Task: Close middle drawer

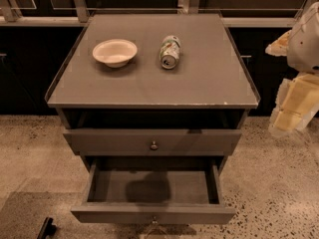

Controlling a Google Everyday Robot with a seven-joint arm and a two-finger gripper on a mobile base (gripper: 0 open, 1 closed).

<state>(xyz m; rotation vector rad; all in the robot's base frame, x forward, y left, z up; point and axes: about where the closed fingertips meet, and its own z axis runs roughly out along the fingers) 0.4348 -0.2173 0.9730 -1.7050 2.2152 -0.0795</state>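
Note:
The grey-brown cabinet has the middle drawer pulled far out at the bottom of the view. Its inside is empty and its small round knob faces me. The top drawer above it stands a little way out, with its own knob. The lowest drawer is hidden under the open one. My arm with the cream-coloured gripper hangs at the right edge, to the right of the cabinet well above top-drawer height, touching nothing.
A white bowl and a can lying on its side sit on the cabinet top. Dark cupboards and a rail run behind. Speckled floor lies on both sides. A black object is at the lower left.

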